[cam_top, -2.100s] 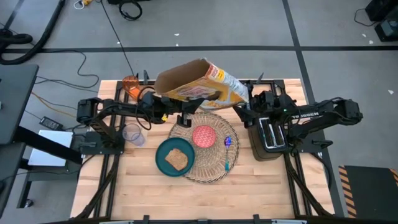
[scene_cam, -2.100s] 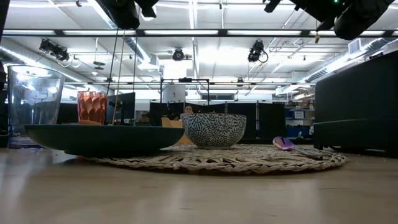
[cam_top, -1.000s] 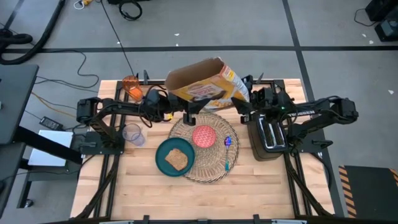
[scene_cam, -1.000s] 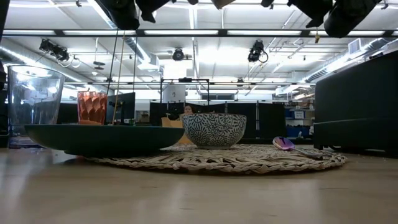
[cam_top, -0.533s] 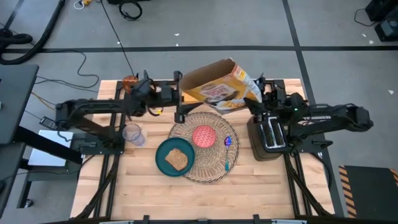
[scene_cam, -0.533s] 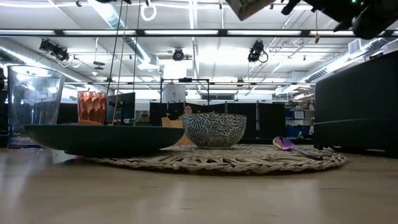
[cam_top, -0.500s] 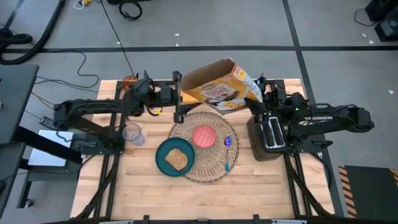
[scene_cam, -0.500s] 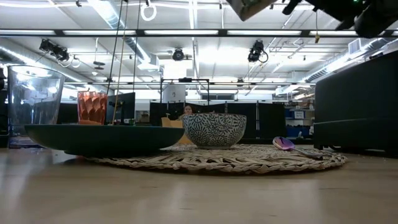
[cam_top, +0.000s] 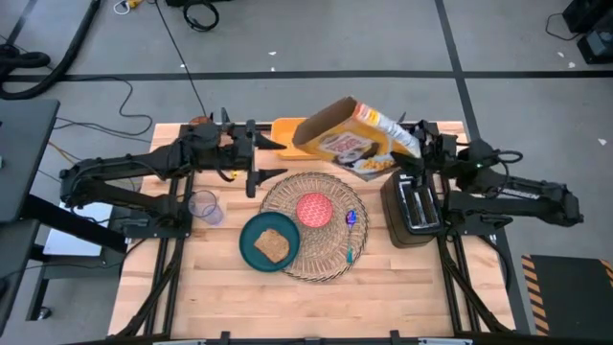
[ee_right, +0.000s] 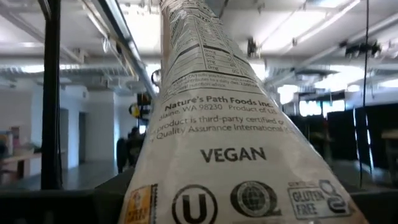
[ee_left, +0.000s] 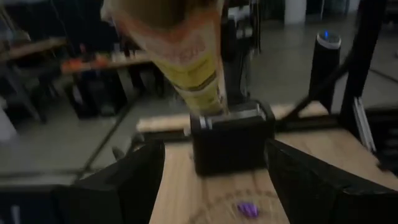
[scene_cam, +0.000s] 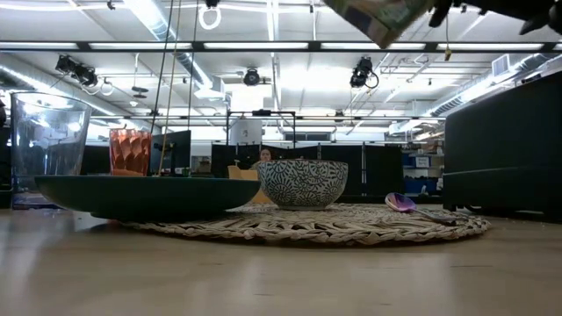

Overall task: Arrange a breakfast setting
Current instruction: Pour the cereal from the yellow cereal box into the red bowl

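A cereal box [cam_top: 343,140] hangs tilted in the air over the table's far side, its open end toward the left. My right gripper [cam_top: 406,153] is shut on it. My left gripper [cam_top: 254,153] is open and empty, left of the box. The straw placemat [cam_top: 326,254] carries the pink bowl [cam_top: 313,209] and the small blue utensil [cam_top: 351,218]. The teal plate [cam_top: 251,240] holds the toast slice [cam_top: 274,245] and rests partly on the mat's left edge. The orange cup [scene_cam: 130,151] stands at the far left. No apple is in view. My right gripper holds the cereal box at its right-hand end [cam_top: 391,151], pinched between the two fingers across its broad faces. The narrow printed side [ee_right: 217,143] faces the wrist camera. The fingers come level from the table's right. The box is lifted clear, tilted.
The black toaster [cam_top: 414,206] stands right of the mat, under my right arm. A yellow tub [cam_top: 285,128] sits at the far edge behind the box. A clear glass [cam_top: 203,206] stands left of the plate. Bare wood lies toward the near edge.
My left gripper has let go of the box and drawn back toward the table's left. My right gripper has carried the box toward the table's right, still clear of the table.
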